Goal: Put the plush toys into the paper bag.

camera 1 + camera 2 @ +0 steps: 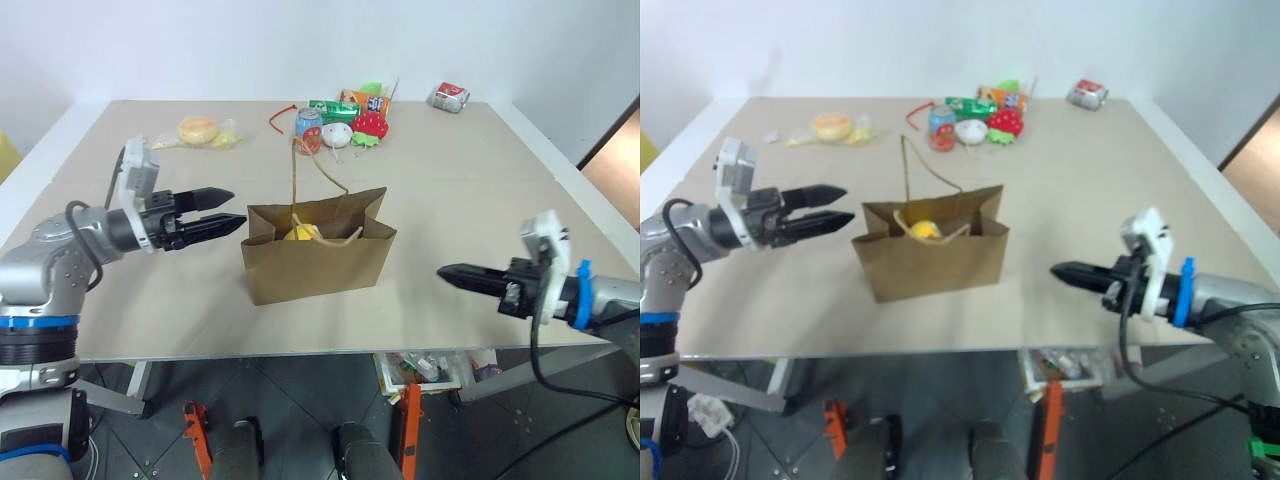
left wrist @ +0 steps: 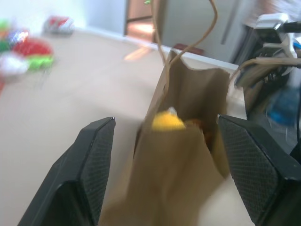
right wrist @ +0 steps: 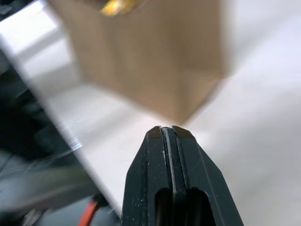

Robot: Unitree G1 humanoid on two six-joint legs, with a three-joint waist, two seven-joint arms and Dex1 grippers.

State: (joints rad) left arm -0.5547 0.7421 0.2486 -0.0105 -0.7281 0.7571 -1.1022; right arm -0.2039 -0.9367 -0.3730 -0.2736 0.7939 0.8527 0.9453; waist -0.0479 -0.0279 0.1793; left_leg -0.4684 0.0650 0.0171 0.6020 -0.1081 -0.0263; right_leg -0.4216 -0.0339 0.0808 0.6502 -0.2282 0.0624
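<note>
The brown paper bag (image 1: 318, 255) stands upright in the middle of the table with its mouth open and one loop handle sticking up. A yellow and white plush toy (image 1: 302, 233) lies inside, seen over the bag's rim, and it also shows as the yellow toy (image 2: 167, 121) in the left wrist view. My left gripper (image 1: 232, 210) hovers just left of the bag at rim height, pointing at it, open and empty. My right gripper (image 1: 445, 271) is shut on nothing, off to the bag's right and apart from it, with the bag's side (image 3: 150, 56) ahead of it.
At the table's far side lie a red strawberry toy (image 1: 370, 124), a small white round toy (image 1: 337, 135), a drinks can (image 1: 309, 124) and a green packet (image 1: 333, 107). A yellow wrapped item (image 1: 200, 129) sits far left and a red-and-white pack (image 1: 449, 96) far right.
</note>
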